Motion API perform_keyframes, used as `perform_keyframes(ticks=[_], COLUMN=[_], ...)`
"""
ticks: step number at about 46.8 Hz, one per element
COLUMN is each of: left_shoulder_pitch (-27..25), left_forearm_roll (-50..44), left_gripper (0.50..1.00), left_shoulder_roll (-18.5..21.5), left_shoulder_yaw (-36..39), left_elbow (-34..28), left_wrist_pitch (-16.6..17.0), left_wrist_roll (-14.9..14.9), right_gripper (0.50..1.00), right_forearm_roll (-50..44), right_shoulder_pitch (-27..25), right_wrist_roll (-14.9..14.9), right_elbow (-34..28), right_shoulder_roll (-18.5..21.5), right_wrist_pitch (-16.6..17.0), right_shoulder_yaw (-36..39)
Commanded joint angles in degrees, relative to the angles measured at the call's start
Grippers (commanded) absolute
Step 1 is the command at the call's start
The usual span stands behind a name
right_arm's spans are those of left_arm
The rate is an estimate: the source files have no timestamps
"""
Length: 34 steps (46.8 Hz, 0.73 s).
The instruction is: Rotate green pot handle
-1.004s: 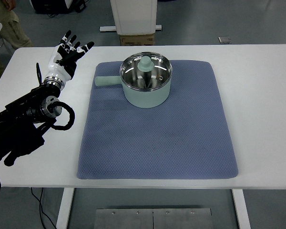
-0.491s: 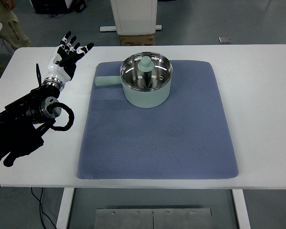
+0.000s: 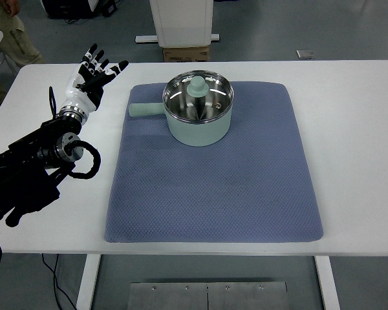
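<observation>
A pale green pot (image 3: 198, 117) with a glass lid and green knob (image 3: 198, 84) stands at the back middle of a blue-grey mat (image 3: 210, 181). Its handle (image 3: 145, 110) points left, ending near the mat's left edge. My left hand (image 3: 94, 72) is open, fingers spread, raised over the bare table left of the mat, a hand's width from the handle tip. It holds nothing. The right arm does not show.
The white table (image 3: 355, 129) extends around the mat on all sides. A white cabinet base and a cardboard box (image 3: 185, 53) stand on the floor behind the table. A person's leg (image 3: 13, 32) shows at the top left corner.
My left hand has hardly moved. The pot and its handle have not moved.
</observation>
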Motion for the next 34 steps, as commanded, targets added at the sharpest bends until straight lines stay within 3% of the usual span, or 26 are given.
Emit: perform_keyframes(ticks=[1, 34], left_shoulder_pitch=[0.2, 0.2], left_forearm_roll=[0.0, 0.3], left_gripper=[1.000, 1.000], left_shoulder_roll=[-0.2, -0.6], left_shoulder_yaw=[0.0, -0.1], left_elbow=[0.0, -0.1], left_wrist_pitch=[0.0, 0.1], left_wrist_roll=[-0.1, -0.1], right_gripper=[1.000, 1.000], right_forearm_roll=[0.2, 0.1], right_shoulder_pitch=[0.0, 0.2], right_wrist_roll=[0.0, 0.4], right_elbow=[-0.1, 0.2], right_shoulder_roll=[0.0, 0.0], right_wrist_pitch=[-0.2, 0.1], right_shoulder_yaw=[0.1, 0.0])
